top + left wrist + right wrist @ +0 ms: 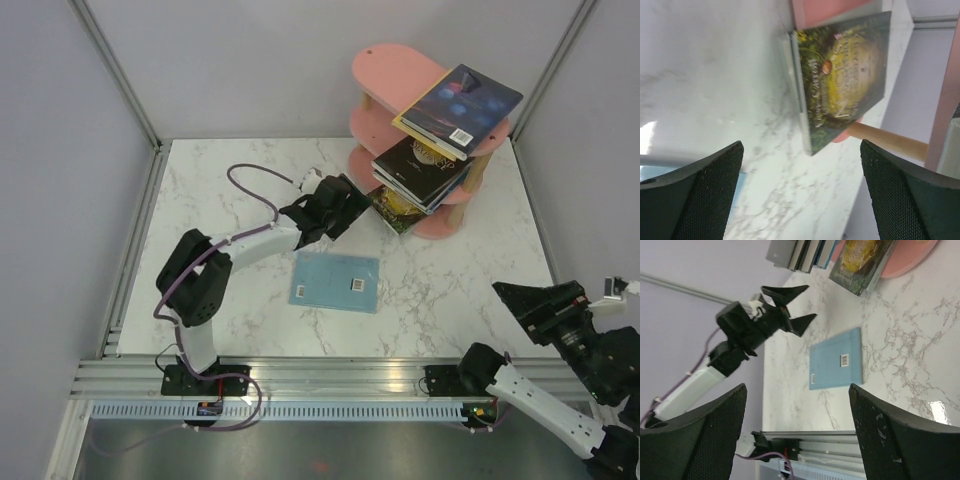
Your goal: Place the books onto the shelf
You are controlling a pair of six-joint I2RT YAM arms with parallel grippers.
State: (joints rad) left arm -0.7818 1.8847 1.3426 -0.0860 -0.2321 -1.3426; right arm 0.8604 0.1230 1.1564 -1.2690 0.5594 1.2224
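Note:
The pink three-tier shelf (395,70) stands at the back right of the table. A dark blue book (465,105) lies on its top board, and a stack of books with a black one on top (420,168) lies on the middle board. A green-yellow book (393,208) rests on the bottom board (830,10) and sticks out over its edge. My left gripper (356,205) is open just in front of that book (845,75), holding nothing. A light blue book (335,282) lies flat on the table. My right gripper (520,305) hangs open and empty at the near right.
A wooden shelf post (895,140) stands just right of the green-yellow book. The enclosure's grey walls close in the table on the left, back and right. An aluminium rail (330,375) runs along the near edge by the arm bases.

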